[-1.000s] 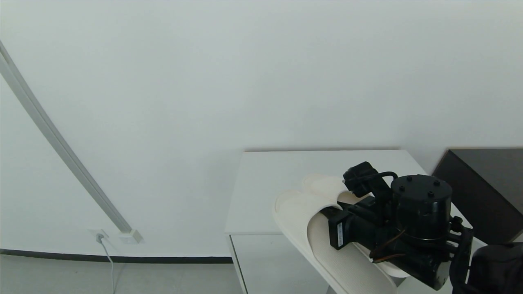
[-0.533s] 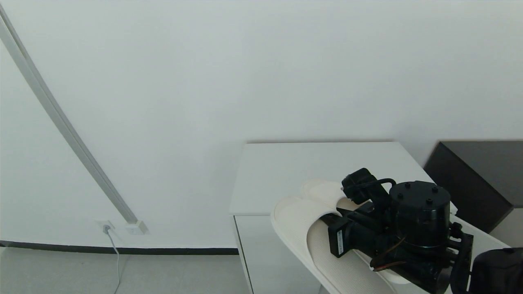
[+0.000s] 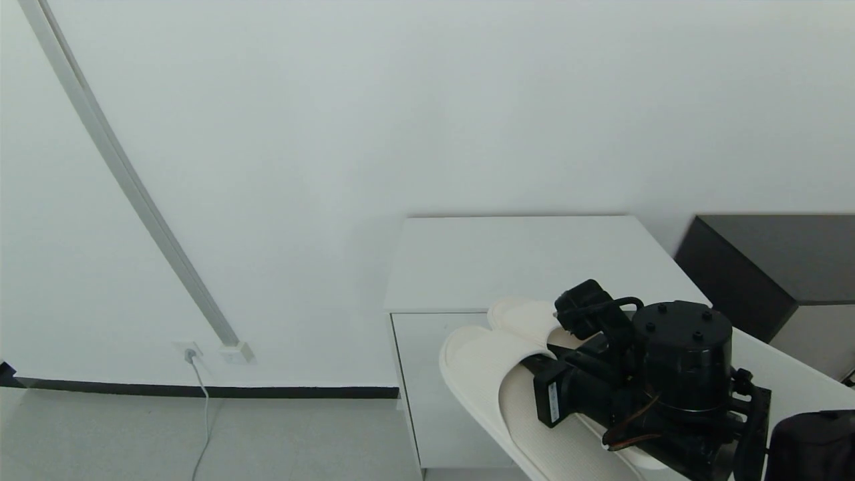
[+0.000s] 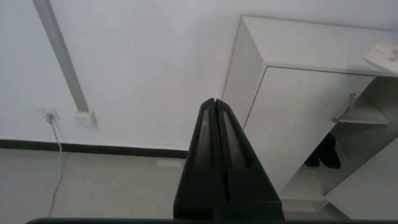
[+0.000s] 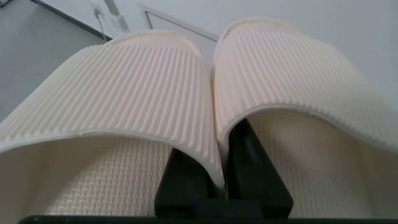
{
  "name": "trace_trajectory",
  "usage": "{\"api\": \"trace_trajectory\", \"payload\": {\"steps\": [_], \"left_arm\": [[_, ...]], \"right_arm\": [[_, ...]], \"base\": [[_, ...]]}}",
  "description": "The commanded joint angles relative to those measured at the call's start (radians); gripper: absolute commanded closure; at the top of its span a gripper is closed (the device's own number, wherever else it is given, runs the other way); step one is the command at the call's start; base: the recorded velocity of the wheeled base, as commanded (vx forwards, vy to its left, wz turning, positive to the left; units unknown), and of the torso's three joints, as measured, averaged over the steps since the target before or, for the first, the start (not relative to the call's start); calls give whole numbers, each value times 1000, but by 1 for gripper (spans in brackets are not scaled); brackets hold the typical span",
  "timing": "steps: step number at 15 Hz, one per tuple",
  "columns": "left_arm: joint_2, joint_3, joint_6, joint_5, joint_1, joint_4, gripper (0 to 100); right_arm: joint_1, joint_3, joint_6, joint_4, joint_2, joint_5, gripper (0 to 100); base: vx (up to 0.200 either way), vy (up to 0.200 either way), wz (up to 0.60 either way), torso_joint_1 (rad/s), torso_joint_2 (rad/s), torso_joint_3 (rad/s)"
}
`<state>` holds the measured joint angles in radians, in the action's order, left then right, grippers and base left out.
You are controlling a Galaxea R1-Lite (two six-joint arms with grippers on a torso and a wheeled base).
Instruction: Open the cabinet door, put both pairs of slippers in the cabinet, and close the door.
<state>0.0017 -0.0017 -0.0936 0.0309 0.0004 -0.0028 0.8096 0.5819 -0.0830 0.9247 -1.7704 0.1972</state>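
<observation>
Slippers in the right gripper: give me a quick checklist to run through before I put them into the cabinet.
1. Grip: ok. The right gripper has its fingers under the straps of both slippers, pinching them together.
2. Cabinet open: ok. The left wrist view looks in at a shelf.
3. Space inside: cannot tell. A dark pair sits at the bottom, and the room beside it is hidden.
4. Left gripper out of the way: ok. It is shut, empty and held back from the cabinet.
5. Slippers lined up with the opening: cannot tell from these views.
</observation>
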Motion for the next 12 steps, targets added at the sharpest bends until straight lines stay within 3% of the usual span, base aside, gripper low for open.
{"api": "trace_trajectory", "payload": {"steps": [1,8,12], "left_arm": [[0,0,0,0,1,0,100],[0,0,2,0,1,0,100],[0,0,3,0,1,0,100]], "right_arm": [[-1,-1,0,-1,-7,1,100],[-1,-2,0,0,-7,1,100],[-1,-2,0,0,-7,1,100]], "base": [[0,0,0,0,0,0],[0,0,0,0,0,0],[0,-200,0,0,0,5]]}}
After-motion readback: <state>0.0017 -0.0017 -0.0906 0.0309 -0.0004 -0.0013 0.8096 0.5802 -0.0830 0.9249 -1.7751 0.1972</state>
